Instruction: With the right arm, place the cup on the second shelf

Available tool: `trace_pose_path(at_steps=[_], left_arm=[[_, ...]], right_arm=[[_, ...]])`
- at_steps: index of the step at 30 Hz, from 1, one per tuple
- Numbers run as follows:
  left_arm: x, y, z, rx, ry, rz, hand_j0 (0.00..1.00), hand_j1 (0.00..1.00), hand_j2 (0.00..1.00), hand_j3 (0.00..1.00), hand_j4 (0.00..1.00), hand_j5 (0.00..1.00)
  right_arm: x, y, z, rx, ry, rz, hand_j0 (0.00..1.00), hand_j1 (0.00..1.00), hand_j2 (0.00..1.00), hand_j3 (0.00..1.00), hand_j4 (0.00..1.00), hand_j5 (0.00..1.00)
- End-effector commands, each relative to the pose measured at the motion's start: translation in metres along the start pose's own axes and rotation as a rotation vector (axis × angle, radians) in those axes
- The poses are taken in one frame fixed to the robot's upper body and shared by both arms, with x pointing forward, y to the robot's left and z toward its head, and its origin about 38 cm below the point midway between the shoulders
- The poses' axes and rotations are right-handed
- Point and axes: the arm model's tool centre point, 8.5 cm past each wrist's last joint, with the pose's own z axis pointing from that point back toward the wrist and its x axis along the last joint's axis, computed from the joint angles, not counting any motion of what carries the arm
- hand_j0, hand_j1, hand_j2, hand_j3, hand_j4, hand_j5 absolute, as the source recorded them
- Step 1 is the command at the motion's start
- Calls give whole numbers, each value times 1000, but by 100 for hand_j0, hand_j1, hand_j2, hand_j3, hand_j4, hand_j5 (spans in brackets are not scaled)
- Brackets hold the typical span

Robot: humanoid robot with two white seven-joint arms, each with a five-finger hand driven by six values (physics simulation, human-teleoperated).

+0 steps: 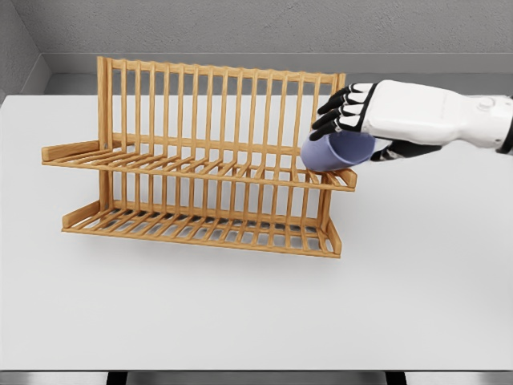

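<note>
A wooden two-tier rack [200, 172] stands on the white table. Its upper shelf [160, 164] and lower shelf [192, 224] are slatted. A blue-purple cup [335, 152] is tilted on its side at the right end of the upper shelf, its base toward the rack. My right hand [353, 120] comes in from the right edge, and its black fingers [333, 112] curl over the top of the cup. Whether the cup rests on the shelf rim or hangs just above it cannot be told.
The white table [240, 313] extends in front of and to the right of the rack. A grey wall runs behind. The table's front edge lies near the bottom of the view.
</note>
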Motion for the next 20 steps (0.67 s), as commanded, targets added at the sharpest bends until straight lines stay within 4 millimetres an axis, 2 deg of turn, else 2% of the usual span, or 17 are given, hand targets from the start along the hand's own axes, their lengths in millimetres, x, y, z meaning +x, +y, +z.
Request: trace_pose_path(at_steps=[1,3,5,6,7,9,10,13,15,20], left_arm=[[0,0,0,0,0,1,100,100,100,100,100,100],[0,0,0,0,0,1,100,100,100,100,100,100],[0,0,0,0,0,1,100,100,100,100,100,100],[0,0,0,0,0,-1,100,100,100,100,100,100],[0,0,0,0,0,1,100,100,100,100,100,100],[0,0,0,0,0,1,100,100,100,100,100,100],[0,0,0,0,0,1,100,100,100,100,100,100],[0,0,0,0,0,-1,100,100,100,100,100,100],[0,0,0,0,0,1,100,100,100,100,100,100],[2,0,0,-4,-8,-1,100,100,100,100,100,100]], right_arm=[[-1,-3,3,-9,8,-1,100,100,100,100,100,100],[-7,-23,20,-51,54,38,100,100,100,100,100,100],[-23,-56,67,-132,186,95,100,100,100,100,100,100],[-37,-60,87,-164,253,80,100,100,100,100,100,100],[-57,-49,106,-172,326,24,100,100,100,100,100,100],[-93,-7,133,-158,445,-126,100,100,100,100,100,100],[-97,18,134,-140,462,-184,100,100,100,100,100,100],[-89,74,103,-142,406,-313,100,100,100,100,100,100],[-86,87,107,-137,419,-339,100,100,100,100,100,100],[-85,94,110,-126,429,-352,100,100,100,100,100,100]])
